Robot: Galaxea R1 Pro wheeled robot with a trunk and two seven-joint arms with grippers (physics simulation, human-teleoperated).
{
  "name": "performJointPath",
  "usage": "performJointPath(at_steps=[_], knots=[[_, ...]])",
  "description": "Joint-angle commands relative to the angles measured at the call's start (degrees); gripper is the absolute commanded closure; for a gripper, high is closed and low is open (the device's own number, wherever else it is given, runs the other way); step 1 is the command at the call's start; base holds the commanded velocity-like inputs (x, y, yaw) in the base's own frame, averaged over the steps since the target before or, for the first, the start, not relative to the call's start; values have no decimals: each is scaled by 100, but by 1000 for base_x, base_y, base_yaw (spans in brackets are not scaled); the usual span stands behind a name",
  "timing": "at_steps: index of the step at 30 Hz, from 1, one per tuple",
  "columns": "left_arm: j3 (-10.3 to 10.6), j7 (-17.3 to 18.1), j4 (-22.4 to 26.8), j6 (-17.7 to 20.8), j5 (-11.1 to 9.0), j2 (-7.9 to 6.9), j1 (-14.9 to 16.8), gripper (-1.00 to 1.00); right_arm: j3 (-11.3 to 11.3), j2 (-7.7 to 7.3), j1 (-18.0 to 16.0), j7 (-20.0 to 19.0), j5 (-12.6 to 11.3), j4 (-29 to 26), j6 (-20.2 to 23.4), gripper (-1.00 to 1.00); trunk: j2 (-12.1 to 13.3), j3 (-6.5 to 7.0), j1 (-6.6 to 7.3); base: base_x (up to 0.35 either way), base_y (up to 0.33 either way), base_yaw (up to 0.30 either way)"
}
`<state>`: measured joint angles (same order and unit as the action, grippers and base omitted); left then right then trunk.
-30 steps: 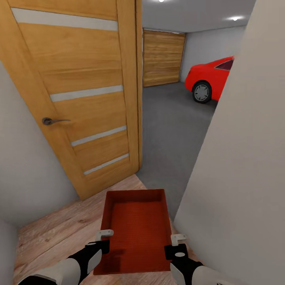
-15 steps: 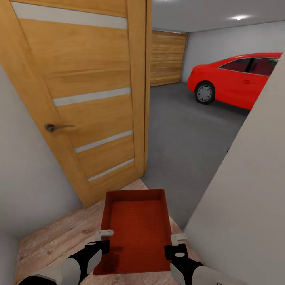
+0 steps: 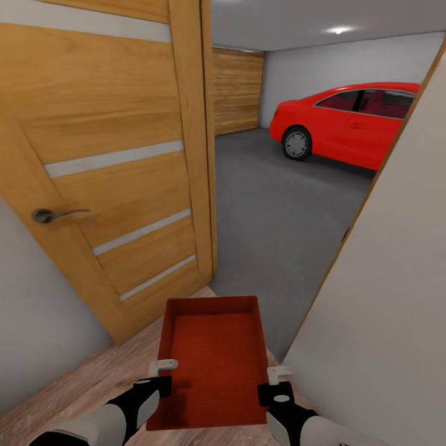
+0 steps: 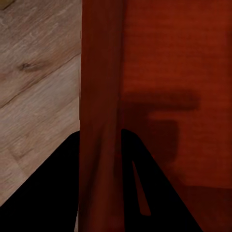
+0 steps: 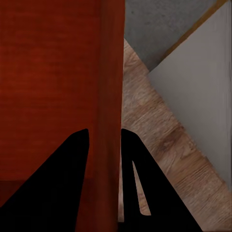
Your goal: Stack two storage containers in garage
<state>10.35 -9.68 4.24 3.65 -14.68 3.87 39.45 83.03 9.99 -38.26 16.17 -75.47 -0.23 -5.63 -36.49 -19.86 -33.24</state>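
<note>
Now, in the head view, the bin sits at lower centre, carried above the wood floor at the doorway; grey garage floor and a red car fill the upper right, an open door the left. The left gripper and right gripper pinch its long walls.

Left wrist view: fingers straddle and clamp the thin wall.

Right wrist view: fingers likewise clamp the opposite wall.

Likely light but flexible; mid-wall holds keep it level.
</note>
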Motion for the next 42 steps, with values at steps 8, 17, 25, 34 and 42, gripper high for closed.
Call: performJointPath(at_steps=[8, 17, 25, 34, 42], knots=[[-411, -77, 6, 48, -211, -62, 1, 100, -76, -14, -6, 81, 41, -3, -113, 100, -7, -8, -1, 1, 1, -226], [-411, -77, 6, 48, -211, -62, 1, 100, -76, -15, -3, 87, 41, -3, -113, 100, -7, -8, -1, 17, 17, -168], [-411, -71, 6, 48, -211, -62, 1, 100, -76, -15, -5, 89, 41, -3, -113, 100, -7, -8, -1, 212, 214, -9], [-411, -74, 6, 48, -211, -62, 1, 100, -76, -15, -5, 81, 41, -3, -113, 100, -7, -8, -1, 242, 228, -45], [-411, -76, 6, 48, -211, -62, 1, 100, -76, -15, -6, 80, 41, -3, -113, 100, -7, -8, -1, 209, 159, -270]])
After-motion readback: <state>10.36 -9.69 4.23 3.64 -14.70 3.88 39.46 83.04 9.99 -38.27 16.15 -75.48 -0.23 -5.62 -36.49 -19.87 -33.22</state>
